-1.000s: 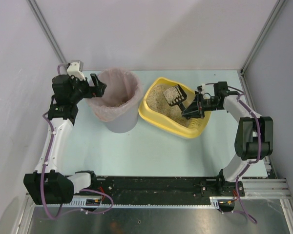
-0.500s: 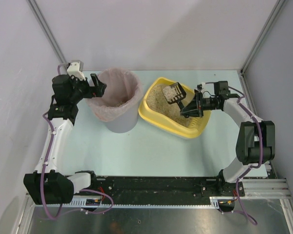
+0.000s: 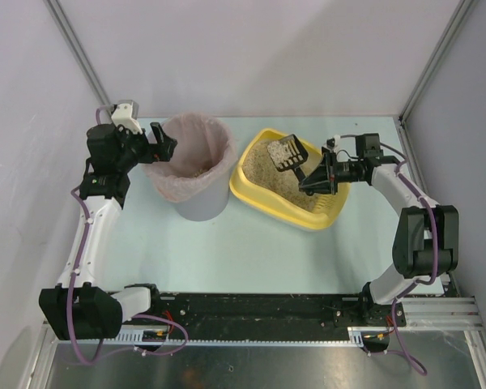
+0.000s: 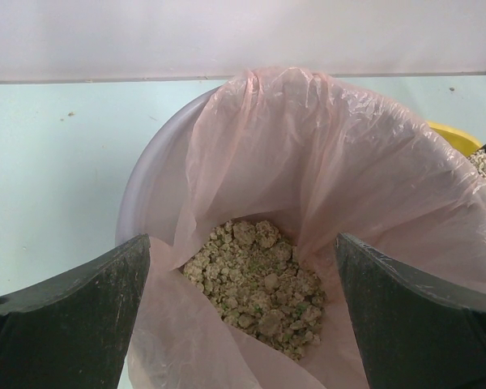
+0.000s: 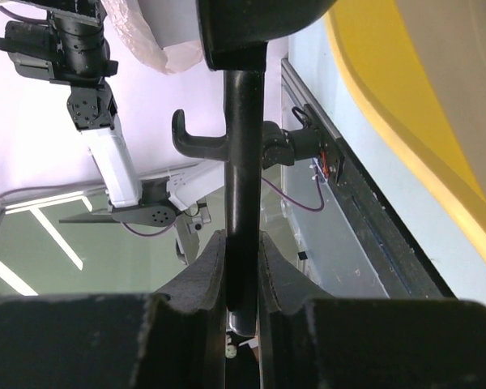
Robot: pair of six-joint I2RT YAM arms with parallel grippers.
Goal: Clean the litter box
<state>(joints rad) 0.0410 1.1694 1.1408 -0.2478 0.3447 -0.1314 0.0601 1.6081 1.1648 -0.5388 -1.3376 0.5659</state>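
The litter box [image 3: 262, 201] is a shallow yellow tray with beige litter, right of centre on the table. Above its far half hangs a small black slotted scoop [image 3: 283, 153] carrying litter, and my right gripper [image 3: 319, 176] is shut on its handle. In the right wrist view the black handle [image 5: 243, 162] runs straight up from between the closed fingers of the right gripper [image 5: 243, 259], with the yellow rim [image 5: 405, 121] to the right. My left gripper [image 3: 164, 143] stands open at the left rim of the bin; its fingers [image 4: 65, 316] straddle the pink liner [image 4: 308, 162].
A tall grey round bin [image 3: 196, 207] with a pink bag liner stands left of the litter box. Beige clumps [image 4: 259, 275] lie at its bottom. White walls and metal posts close in the table at the back and sides.
My right gripper has raised the scoop a little. The left arm and the bin have not moved.
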